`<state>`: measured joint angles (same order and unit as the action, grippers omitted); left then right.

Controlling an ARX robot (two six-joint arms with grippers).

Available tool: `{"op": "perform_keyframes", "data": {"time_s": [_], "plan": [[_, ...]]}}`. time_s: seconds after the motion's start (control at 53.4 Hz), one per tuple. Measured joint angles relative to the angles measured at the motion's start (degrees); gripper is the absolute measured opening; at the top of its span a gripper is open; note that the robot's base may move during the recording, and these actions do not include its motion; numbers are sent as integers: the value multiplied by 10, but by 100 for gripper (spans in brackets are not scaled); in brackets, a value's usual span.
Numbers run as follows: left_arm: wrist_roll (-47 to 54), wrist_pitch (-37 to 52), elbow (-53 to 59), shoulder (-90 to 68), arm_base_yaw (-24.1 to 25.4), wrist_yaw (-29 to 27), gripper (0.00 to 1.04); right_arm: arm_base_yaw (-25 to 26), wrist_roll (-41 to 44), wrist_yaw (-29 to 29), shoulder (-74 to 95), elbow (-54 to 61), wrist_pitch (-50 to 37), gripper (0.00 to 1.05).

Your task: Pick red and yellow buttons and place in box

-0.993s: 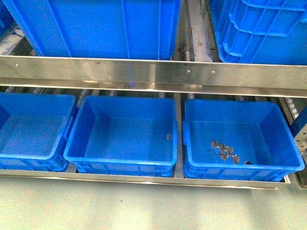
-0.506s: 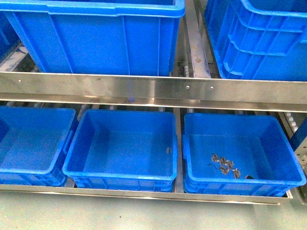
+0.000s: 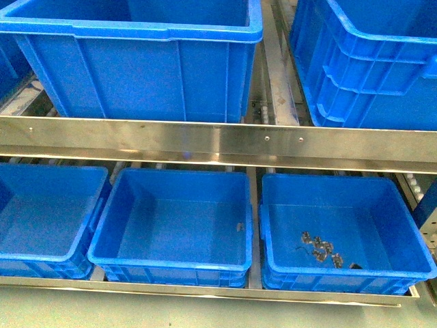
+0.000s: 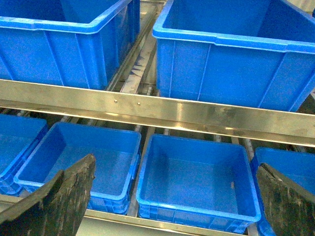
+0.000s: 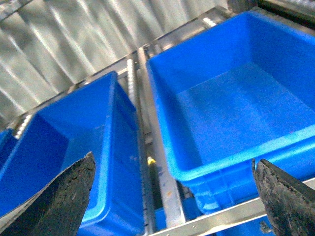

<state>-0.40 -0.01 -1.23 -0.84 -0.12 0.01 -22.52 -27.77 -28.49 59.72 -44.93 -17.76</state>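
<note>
No red buttons show in any view. A tiny yellow piece [image 5: 151,160] sits in the gap between two blue crates [image 5: 221,158] in the right wrist view; it is too small to tell if it is a button. My left gripper [image 4: 172,206] is open above the lower shelf, its dark fingers [image 4: 56,199] framing the middle crate [image 4: 197,210], with nothing between them. My right gripper [image 5: 172,196] is open too, and nothing is between its fingers [image 5: 283,196]. Neither arm appears in the front view.
A steel rack holds two large blue crates [image 3: 143,75] on the upper level and three smaller ones below. The lower right crate [image 3: 410,239] holds several small grey metal bits [image 3: 319,249]. The lower middle crate [image 3: 171,263] has one small bit [image 3: 240,226]. A steel rail [image 3: 218,140] crosses between the levels.
The front view has shifted: the steel rail and lower crates sit lower in the picture, and more of the upper crates shows. Nothing in the crates has moved.
</note>
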Motion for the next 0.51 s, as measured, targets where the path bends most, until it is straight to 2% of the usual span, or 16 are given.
{"op": "perform_keyframes", "data": {"time_s": [0.337,0.356,0.412,0.506], "plan": [[0,0,0,0,0,0,97,-119,-45,-147,-186,100,60,97],[0,0,0,0,0,0,97,-122,-32,-141,-196,102,69,96],[0,0,0,0,0,0,97,-117,52,-76,-239,117,130,85],[0,0,0,0,0,0,97,-95,166,-23,-305,183,153,70]]}}
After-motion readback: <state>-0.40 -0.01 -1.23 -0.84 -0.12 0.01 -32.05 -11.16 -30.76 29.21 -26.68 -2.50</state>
